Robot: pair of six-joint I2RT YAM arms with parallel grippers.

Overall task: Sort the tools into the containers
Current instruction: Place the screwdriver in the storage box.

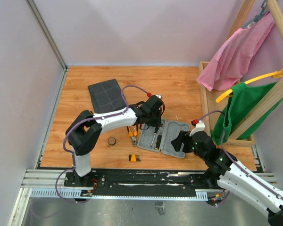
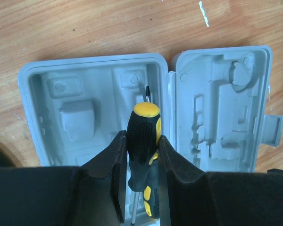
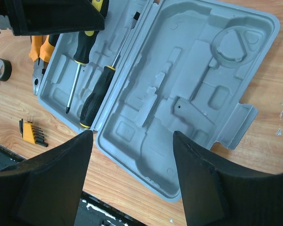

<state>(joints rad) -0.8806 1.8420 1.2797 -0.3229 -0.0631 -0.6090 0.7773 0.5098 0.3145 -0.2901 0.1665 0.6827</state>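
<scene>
The light-grey case [image 2: 80, 80] lies open on the wooden table [image 1: 179, 89]. My left gripper [image 2: 142, 141] is shut on the handle of a black-and-yellow screwdriver [image 2: 144, 129] over the case's left half. A second screwdriver [image 3: 98, 99] lies in that half beside it. My right gripper [image 3: 132, 136] hangs open and empty above the near edge of the case's right half [image 3: 198, 80]. Orange-handled pliers [image 3: 40, 54] lie just left of the case. The black tape ring [image 3: 1, 69] is further left, and the orange bit holder [image 3: 30, 133] is nearer. The dark grey pouch [image 1: 105, 95] lies at the far left.
A wooden rack [image 1: 254, 101] with pink and green garments on hangers stands along the right side. Walls close off the left and far sides of the table. A black rail [image 1: 146, 176] runs along the near edge.
</scene>
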